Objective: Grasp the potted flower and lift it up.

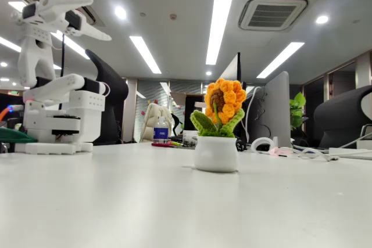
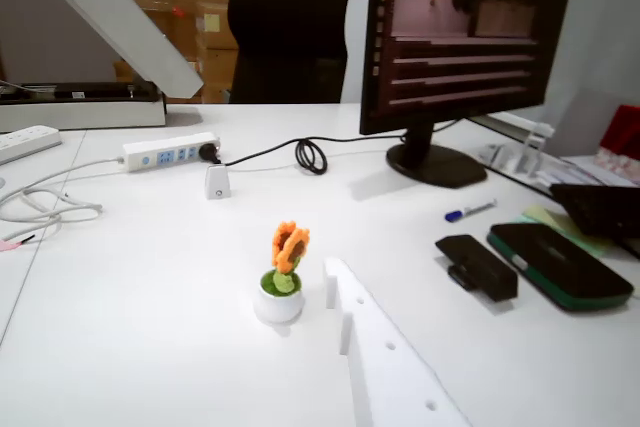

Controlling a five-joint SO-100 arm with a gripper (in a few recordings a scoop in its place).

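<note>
The potted flower [image 1: 217, 133] is seen standing upright on the white table [image 1: 174, 201], roughly mid-frame in the fixed view, w/ orange-yellow petals, brown centre and green knitted leaves above a round glossy white pot. In the wrist view the potted flower [image 2: 282, 277] is found low-centre on the table [image 2: 150, 277], nothing touching it.

The white arm [image 1: 55, 85] is seen folded upright at far left of the fixed view, well apart from the flower. The gripper [image 1: 87, 18] is held high near the ceiling lights, fingers spread apart, nothing between them. In the wrist view one white finger [image 2: 385, 357] is seen at bottom centre-right, its tip just beside the pot but not in contact; the other finger [image 2: 115, 12] is out of view. Wide gap between the two, so the pincer is released.

On the table in the wrist view are noted: a monitor [image 2: 465, 37] top right, a power strip [image 2: 170, 152] w/ black cable, a blue marker [image 2: 470, 211], dark flat devices [image 2: 555, 262] at right. A black office chair [image 2: 288, 32] is seen behind the table. In the fixed view a water bottle [image 1: 161, 129] and a leafy green plant [image 1: 297, 108] are visible in the bg.
</note>
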